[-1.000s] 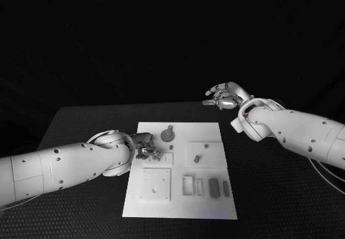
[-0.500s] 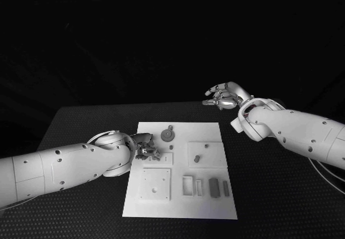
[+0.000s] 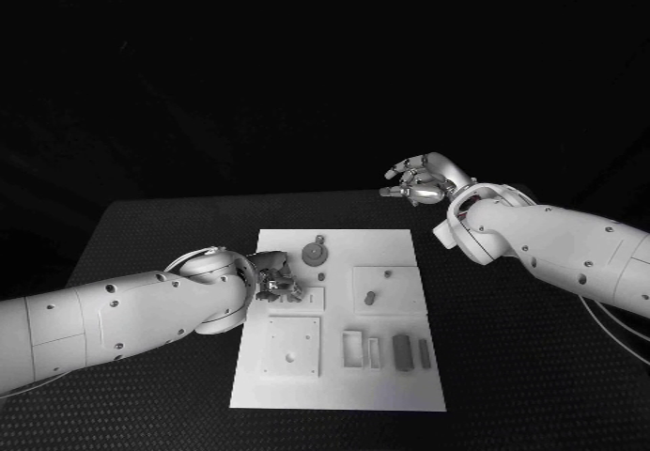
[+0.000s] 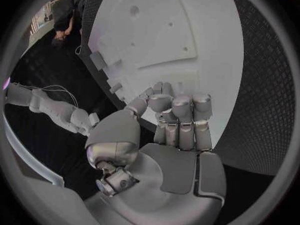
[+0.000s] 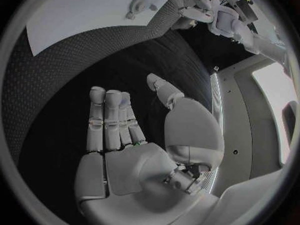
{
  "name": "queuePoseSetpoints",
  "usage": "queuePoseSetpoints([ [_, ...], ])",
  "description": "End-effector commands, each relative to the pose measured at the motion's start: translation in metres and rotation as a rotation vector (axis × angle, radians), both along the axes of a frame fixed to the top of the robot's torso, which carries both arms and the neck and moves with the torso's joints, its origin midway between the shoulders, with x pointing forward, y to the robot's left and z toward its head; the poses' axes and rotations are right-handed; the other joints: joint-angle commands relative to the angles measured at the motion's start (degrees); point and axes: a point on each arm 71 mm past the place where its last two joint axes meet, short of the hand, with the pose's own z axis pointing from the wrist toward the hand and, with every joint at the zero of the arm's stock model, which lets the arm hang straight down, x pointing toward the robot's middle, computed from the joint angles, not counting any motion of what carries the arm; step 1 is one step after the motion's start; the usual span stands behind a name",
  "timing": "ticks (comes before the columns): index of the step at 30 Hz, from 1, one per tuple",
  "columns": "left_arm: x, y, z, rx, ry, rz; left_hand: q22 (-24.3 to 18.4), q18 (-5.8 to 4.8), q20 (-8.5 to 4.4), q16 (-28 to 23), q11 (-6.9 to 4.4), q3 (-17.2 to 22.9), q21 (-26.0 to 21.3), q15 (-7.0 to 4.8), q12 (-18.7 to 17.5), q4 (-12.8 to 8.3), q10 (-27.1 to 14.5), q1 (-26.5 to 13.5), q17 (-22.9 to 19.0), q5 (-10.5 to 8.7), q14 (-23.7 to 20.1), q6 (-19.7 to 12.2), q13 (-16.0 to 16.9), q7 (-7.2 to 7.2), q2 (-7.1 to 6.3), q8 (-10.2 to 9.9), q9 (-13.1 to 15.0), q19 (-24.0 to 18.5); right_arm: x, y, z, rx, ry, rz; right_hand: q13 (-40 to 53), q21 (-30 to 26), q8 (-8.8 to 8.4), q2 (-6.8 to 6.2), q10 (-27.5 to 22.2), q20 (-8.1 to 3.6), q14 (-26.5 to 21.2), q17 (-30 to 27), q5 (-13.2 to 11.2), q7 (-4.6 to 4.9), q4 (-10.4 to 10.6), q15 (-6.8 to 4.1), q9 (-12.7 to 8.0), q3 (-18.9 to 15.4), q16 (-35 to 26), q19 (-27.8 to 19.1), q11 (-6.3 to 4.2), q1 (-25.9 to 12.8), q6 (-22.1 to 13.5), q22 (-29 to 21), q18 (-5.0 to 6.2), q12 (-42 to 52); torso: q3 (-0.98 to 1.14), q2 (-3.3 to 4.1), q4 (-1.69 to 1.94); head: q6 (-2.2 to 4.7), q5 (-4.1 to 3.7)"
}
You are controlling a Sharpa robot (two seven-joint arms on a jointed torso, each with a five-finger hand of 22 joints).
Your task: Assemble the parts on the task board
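Silver fingers point(image 4: 178, 117) of the left hand point(image 3: 275, 280) are curled in tight over the far-left part of the white task board point(image 3: 393, 385); whether they pinch a part cannot be told from either view. Just beyond those fingertips a round grey disc part point(image 3: 315, 254) lies on the board, with a small peg point(image 3: 319, 239) next to it. Beside the fingers, toward the board's middle, sits a raised square plate point(image 3: 389, 289) carrying a small upright part point(image 3: 370, 298). Nearer the robot lie another square plate point(image 3: 294, 348), a slotted block point(image 3: 353, 349), and two dark bar parts point(image 3: 402, 352).

The right hand point(image 3: 423, 182) hovers well apart from the board, past its far right corner above the black counter point(image 3: 149, 235). Its fingers point(image 5: 109, 120) are released, held partly bent and close together with the thumb set apart, holding nothing.
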Motion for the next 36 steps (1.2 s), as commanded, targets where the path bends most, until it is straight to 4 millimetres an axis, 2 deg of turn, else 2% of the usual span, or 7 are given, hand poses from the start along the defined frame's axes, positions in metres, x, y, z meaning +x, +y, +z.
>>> queuePoseSetpoints([
  [1, -0.0025, -0.0022, -0.0038, 0.011, 0.008, -0.009, -0.1, 0.93, -6.76, 0.3, -1.57, 0.2, 0.3, -2.57, 0.3, 0.0, -1.1, -0.4, -0.1, -0.18, 2.1, 5.7, -0.1, -3.76, 0.22, 0.3, 0.2, -0.5, -0.0005, 0.0018, 0.0, -0.001, 0.003, 0.015, -0.1, -0.4, 0.39, 0.64, -0.5, 0.42, -0.5, -0.1, 0.3, 0.29, 0.0, -0.11, -0.1, -0.3, 0.2, 0.1, -0.01, 0.0, 0.0, 0.1, 2.07, 0.3, -0.01, -0.02, 0.05, -0.01, -0.06],
  [12, -0.0043, -0.0032, -0.0056, 0.021, 0.039, -0.024, -0.2, 0.95, -6.76, 0.7, -1.66, 0.3, 0.6, -2.56, 0.6, 0.0, -1.1, -0.8, -0.3, 0.12, 2.1, 6.0, -0.2, -3.86, 0.44, 0.4, 0.4, -0.6, -0.0004, 0.0026, -0.0006, -0.002, 0.01, 0.019, -0.2, -0.4, 0.4, 0.68, -0.6, 0.42, -0.5, -0.1, 0.3, 0.29, 0.0, -0.1, -0.1, -0.3, 0.2, 0.1, 0.0, -0.1, 0.0, 0.1, 2.07, 0.4, -0.02, -0.01, 0.04, -0.14, 0.09],
  [15, -0.0049, -0.0029, -0.0064, 0.023, 0.052, -0.023, -0.4, 0.93, -6.7, 1.3, -1.98, 0.9, 1.0, -2.33, 0.9, -0.2, -1.2, -1.2, -0.6, 5.2, 2.0, 6.8, -0.4, -4.19, 0.85, 1.0, 0.9, -1.0, -0.0003, 0.0028, -0.0007, -0.002, 0.011, 0.019, -0.4, -0.5, 0.39, 0.78, -0.7, 0.43, -0.5, -0.2, 0.9, 0.31, 0.0, -0.09, -0.1, -0.4, 0.3, 0.1, 0.01, -0.1, -0.1, 0.2, 2.07, 0.5, -0.02, -0.01, 0.02, -0.23, 0.14],
  [16, -0.0049, -0.003, -0.0066, 0.023, 0.055, -0.023, -0.6, 1.02, -6.7, 1.5, -2.28, 3.8, 0.9, -2.25, 1.0, 0.5, -1.3, -0.2, -0.8, 2.36, 1.9, 6.8, -0.5, -4.12, -0.49, 1.3, 1.0, -1.3, -0.0001, 0.0029, -0.0007, -0.002, 0.011, 0.019, -0.5, -0.5, 0.4, 0.79, -0.7, 0.44, -0.6, -0.3, 1.2, 0.31, 0.0, -0.08, -0.1, -0.4, 0.3, 0.1, 0.02, -0.1, -0.1, 0.2, 2.07, 0.5, -0.01, 0.0, 0.03, -0.16, 0.1],
  [19, -0.0054, -0.0032, -0.0071, 0.021, 0.065, -0.023, -0.9, 0.84, -6.57, 2.1, -2.22, 7.9, 1.4, -1.96, 1.4, 0.2, -1.3, -1.8, -1.4, 1.24, 1.9, 7.2, -0.9, -4.43, -0.66, 1.8, 1.1, -1.3, 0.0, 0.003, -0.0008, -0.003, 0.012, 0.019, -0.6, -0.6, 0.41, 0.84, -0.8, 0.45, -0.6, -0.3, 1.6, 0.32, 0.0, -0.07, -0.2, -0.4, 0.3, 0.1, 0.03, -0.1, -0.1, 0.2, 2.07, 0.6, -0.02, 0.0, 0.06, -0.22, 0.07],
  [26, -0.005, -0.0029, -0.0073, 0.024, 0.068, -0.022, -1.4, 0.93, -6.64, 3.1, -2.45, 10.3, 2.5, -1.7, 2.3, -0.2, -1.3, -4.1, -2.1, 5.45, 1.9, 7.6, -1.3, -4.68, -0.33, 2.7, 1.5, -1.5, 0.0001, 0.0032, -0.001, -0.003, 0.013, 0.02, -0.7, -0.6, 0.42, 0.88, -0.8, 0.45, -0.6, -0.4, 1.9, 0.33, -0.1, -0.07, -0.2, -0.4, 0.4, 0.1, 0.03, -0.1, -0.1, 0.3, 2.07, 0.7, -0.05, -0.03, 0.05, -0.22, 0.1],
  [36, -0.0046, -0.0038, -0.0072, 0.021, 0.068, -0.021, -1.7, 1.04, -6.67, 3.8, -2.61, 11.0, 3.1, -1.64, 3.0, -0.3, -1.3, -5.1, -2.5, 7.31, 1.9, 7.7, -1.5, -4.86, 0.02, 3.3, 1.8, -1.7, 0.0005, 0.0036, -0.0011, -0.003, 0.014, 0.021, -0.8, -0.7, 0.43, 0.95, -0.8, 0.45, -0.6, -0.4, 2.0, 0.33, -0.2, -0.07, -0.2, -0.4, 0.4, 0.1, 0.03, 0.0, -0.1, 0.3, 2.07, 0.8, -0.05, 0.0, 0.02, -0.26, 0.11],
])
